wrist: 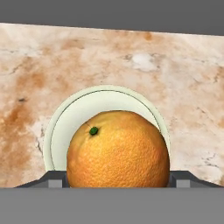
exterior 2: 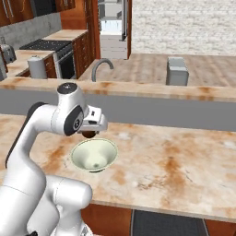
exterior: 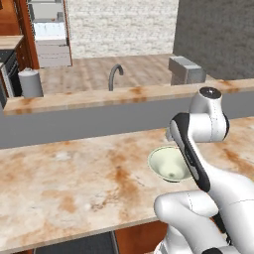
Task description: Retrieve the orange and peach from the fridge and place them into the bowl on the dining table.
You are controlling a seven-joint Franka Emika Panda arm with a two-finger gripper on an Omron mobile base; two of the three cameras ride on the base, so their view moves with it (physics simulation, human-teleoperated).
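Claw is gripping the orange directly above the bowl on the bench. Lowering a little before releasing should be keeping the fruit from bouncing out.

The pincer grips the orange above the bowl on the dining table.

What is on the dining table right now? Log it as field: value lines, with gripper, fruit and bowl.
gripper: shut on the orange, poised above the bowl
orange: held between the fingers, over the bowl's opening, not yet released
bowl: upright on the dining table, nothing inside
dining table: beige marbled top with rusty blotches
peach: not on the table
fridge: far back, door open
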